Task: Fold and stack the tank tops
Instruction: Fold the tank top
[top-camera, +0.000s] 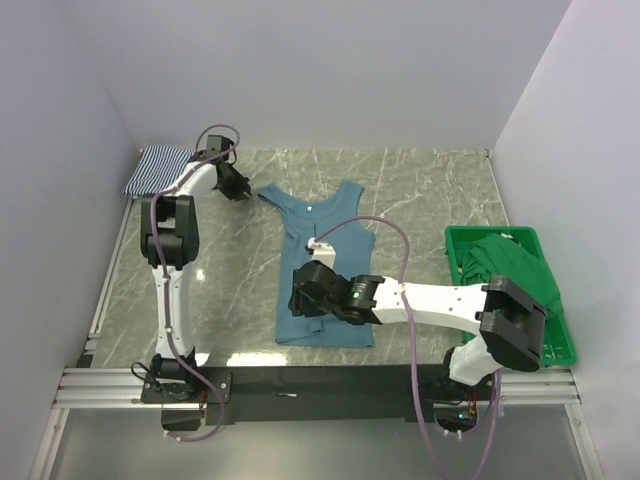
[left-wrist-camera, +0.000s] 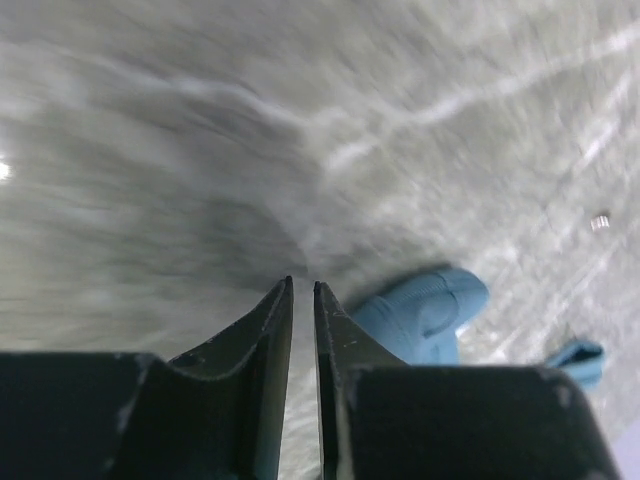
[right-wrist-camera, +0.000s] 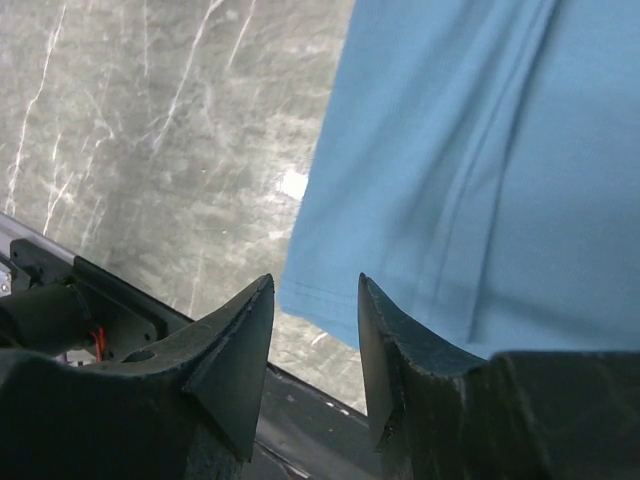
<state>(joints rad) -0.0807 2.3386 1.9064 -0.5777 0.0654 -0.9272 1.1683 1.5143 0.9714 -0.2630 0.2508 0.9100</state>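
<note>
The teal-blue tank top (top-camera: 330, 285) lies flat in the middle of the table, straps toward the back. The striped tank top (top-camera: 160, 168) sits folded at the back left corner. My left gripper (top-camera: 243, 188) hovers low just left of the teal top's left strap (left-wrist-camera: 430, 310); its jaws (left-wrist-camera: 303, 287) are almost together with only a thin slit and nothing in it. My right gripper (top-camera: 303, 306) is open over the teal top's near left hem corner (right-wrist-camera: 300, 295), which shows between the fingertips (right-wrist-camera: 315, 285), not pinched.
A green crate (top-camera: 560, 350) holding dark green cloth (top-camera: 510, 265) stands at the right edge. The black base rail (right-wrist-camera: 300, 440) runs close under the right gripper. White walls close in the left, back and right.
</note>
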